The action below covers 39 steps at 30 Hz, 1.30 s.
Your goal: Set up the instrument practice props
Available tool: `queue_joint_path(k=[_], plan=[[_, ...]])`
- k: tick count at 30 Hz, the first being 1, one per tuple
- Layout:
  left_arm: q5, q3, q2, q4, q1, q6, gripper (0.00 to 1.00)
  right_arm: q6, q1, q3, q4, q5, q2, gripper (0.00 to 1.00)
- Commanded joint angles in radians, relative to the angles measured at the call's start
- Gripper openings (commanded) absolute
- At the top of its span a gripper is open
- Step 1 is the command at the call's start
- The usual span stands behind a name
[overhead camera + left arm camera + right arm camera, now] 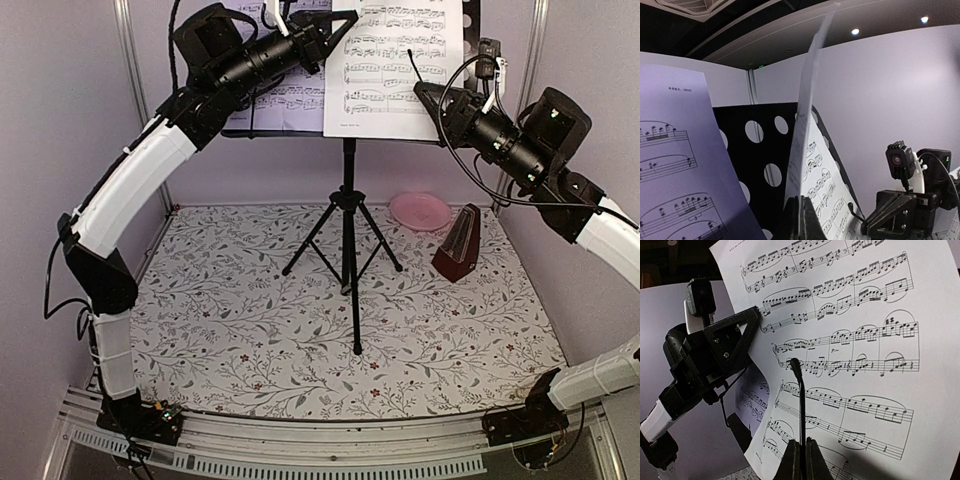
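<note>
The black perforated music stand desk (760, 150) stands on tripod legs (347, 235) at the back centre. One white sheet-music page (290, 100) rests on its left half. My left gripper (338, 25) is shut on the left edge of the second page (400, 65), which stands on the right half; that edge shows between the fingers in the left wrist view (801, 200). My right gripper (424, 93) is shut on the stand's thin black page-retainer wire (800, 400), held in front of that page (865, 340). The dark red-brown pyramid metronome (460, 243) stands on the floral mat to the right.
A pink round plate (420, 210) lies behind the metronome near the back wall. The floral mat (250, 330) covers the table. Metal frame posts (130, 60) stand at the back corners. Purple walls close in the left and right sides.
</note>
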Motion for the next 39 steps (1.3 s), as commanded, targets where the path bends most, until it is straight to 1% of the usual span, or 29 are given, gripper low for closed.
queue_joint_path(k=[1, 5, 6, 9, 11, 13, 14, 17, 21, 24, 26, 28, 31, 34, 37, 39], plan=[[0.016, 0.020, 0.033, 0.039, 0.009, -0.029, 0.06, -0.016, -0.002, -0.011, 0.015, -0.036, -0.005, 0.00], [-0.002, 0.021, 0.033, 0.050, 0.009, -0.042, 0.15, -0.011, -0.002, -0.011, 0.009, 0.000, -0.008, 0.13], [-0.004, 0.021, 0.031, 0.051, 0.009, -0.043, 0.21, -0.011, -0.002, -0.011, 0.007, 0.006, -0.010, 0.17], [-0.013, 0.011, 0.018, 0.047, 0.007, -0.044, 0.37, -0.012, -0.002, -0.012, 0.004, 0.014, -0.016, 0.25], [-0.020, 0.000, 0.006, 0.038, 0.005, -0.045, 0.44, -0.011, -0.002, -0.015, 0.004, 0.015, -0.021, 0.31], [-0.025, -0.022, -0.015, 0.026, 0.002, -0.045, 0.51, -0.012, -0.003, -0.018, 0.003, 0.014, -0.028, 0.39], [-0.028, -0.048, -0.019, 0.023, 0.001, -0.043, 0.52, -0.010, -0.002, -0.019, 0.002, 0.014, -0.034, 0.42], [-0.048, -0.129, -0.100, 0.028, -0.011, -0.034, 0.52, -0.014, -0.002, -0.024, 0.000, 0.004, -0.056, 0.46], [-0.075, -0.225, -0.165, 0.034, -0.027, -0.010, 0.52, -0.029, -0.002, -0.033, -0.004, -0.002, -0.097, 0.48], [-0.097, -0.259, -0.192, 0.028, -0.031, -0.004, 0.57, -0.048, -0.002, -0.037, -0.014, 0.010, -0.125, 0.49], [-0.100, -0.260, -0.197, 0.012, -0.033, -0.004, 0.58, -0.057, -0.002, -0.036, -0.030, 0.030, -0.136, 0.51], [-0.115, -0.261, -0.205, -0.008, -0.037, 0.000, 0.63, -0.070, -0.004, -0.036, -0.051, 0.062, -0.146, 0.52], [-0.171, -0.307, -0.248, -0.008, -0.055, 0.030, 0.66, -0.095, -0.005, -0.038, -0.083, 0.134, -0.169, 0.53], [-0.279, -0.368, -0.304, 0.008, -0.077, 0.061, 0.68, -0.122, -0.022, -0.030, -0.121, 0.189, -0.188, 0.53], [-0.351, -0.425, -0.358, 0.013, -0.092, 0.075, 0.68, -0.121, -0.076, -0.007, -0.177, 0.192, -0.193, 0.53], [-0.372, -0.454, -0.383, 0.001, -0.104, 0.088, 0.67, -0.105, -0.127, 0.023, -0.226, 0.151, -0.181, 0.53]])
